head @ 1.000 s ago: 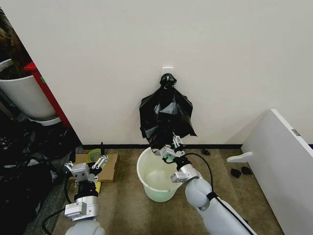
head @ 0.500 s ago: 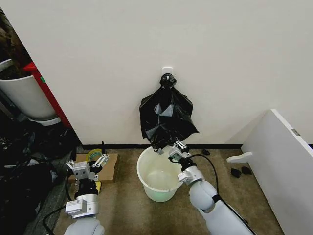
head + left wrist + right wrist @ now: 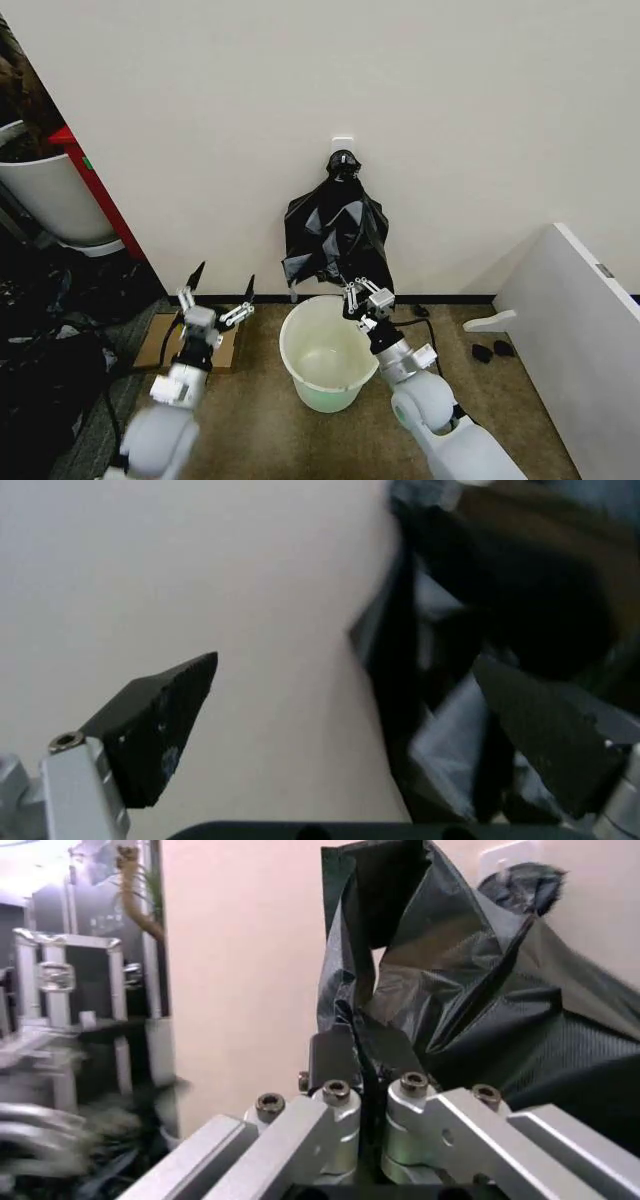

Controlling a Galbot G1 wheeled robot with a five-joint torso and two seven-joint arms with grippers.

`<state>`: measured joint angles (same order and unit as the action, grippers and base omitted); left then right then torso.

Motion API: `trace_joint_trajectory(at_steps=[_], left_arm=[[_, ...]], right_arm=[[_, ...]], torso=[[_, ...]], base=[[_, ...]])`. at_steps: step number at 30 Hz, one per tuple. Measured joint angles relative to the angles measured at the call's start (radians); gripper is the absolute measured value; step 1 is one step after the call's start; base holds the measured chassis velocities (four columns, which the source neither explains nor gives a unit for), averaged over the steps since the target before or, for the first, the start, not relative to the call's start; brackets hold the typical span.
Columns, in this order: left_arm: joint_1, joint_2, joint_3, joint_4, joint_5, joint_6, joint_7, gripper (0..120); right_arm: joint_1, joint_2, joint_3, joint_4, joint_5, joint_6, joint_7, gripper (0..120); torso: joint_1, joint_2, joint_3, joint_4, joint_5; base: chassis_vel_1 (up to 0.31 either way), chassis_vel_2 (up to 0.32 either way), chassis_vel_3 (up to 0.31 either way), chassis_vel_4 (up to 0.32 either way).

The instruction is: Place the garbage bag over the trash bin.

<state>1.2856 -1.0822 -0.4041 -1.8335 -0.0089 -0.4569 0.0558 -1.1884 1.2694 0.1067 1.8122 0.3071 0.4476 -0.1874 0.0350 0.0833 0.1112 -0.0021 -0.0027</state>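
Right pincer [image 3: 357,296] clenched on garbage bag [image 3: 336,238] hem above trash bin [image 3: 298,368]; left pincer [image 3: 220,296] spread wide

Glossy black garbage bag [image 3: 337,237]; cream-white trash bin [image 3: 325,352] (pale green toward its base).

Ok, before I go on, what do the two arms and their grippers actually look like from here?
Both arms have rounded pale grey shells ending in silver metal wrists. The left gripper carries two dark, pointed fingers with ridged inner faces, bolted to bright metal mounts. The right gripper has silver finger mounts with hex-socket screws and dark fingertips. A black cable loops beside the right wrist.
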Motion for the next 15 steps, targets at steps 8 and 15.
trace_joint_trajectory(at_steps=[8, 15], left_arm=[[-0.277, 0.034, 0.121, 0.228, 0.085, -0.021, 0.136, 100], [-0.371, 0.012, 0.164, 0.340, 0.158, -0.025, 0.193, 100]], right_arm=[[-0.045, 0.028, 0.009, 0.001, -0.033, 0.032, -0.067, 0], [-0.057, 0.029, 0.013, 0.010, -0.046, 0.040, -0.080, 0]], torso=[[0.000, 0.000, 0.000, -0.0006, 0.0001], [0.000, 0.000, 0.000, 0.0000, 0.0000]], base=[[0.000, 0.000, 0.000, 0.000], [0.000, 0.000, 0.000, 0.000]])
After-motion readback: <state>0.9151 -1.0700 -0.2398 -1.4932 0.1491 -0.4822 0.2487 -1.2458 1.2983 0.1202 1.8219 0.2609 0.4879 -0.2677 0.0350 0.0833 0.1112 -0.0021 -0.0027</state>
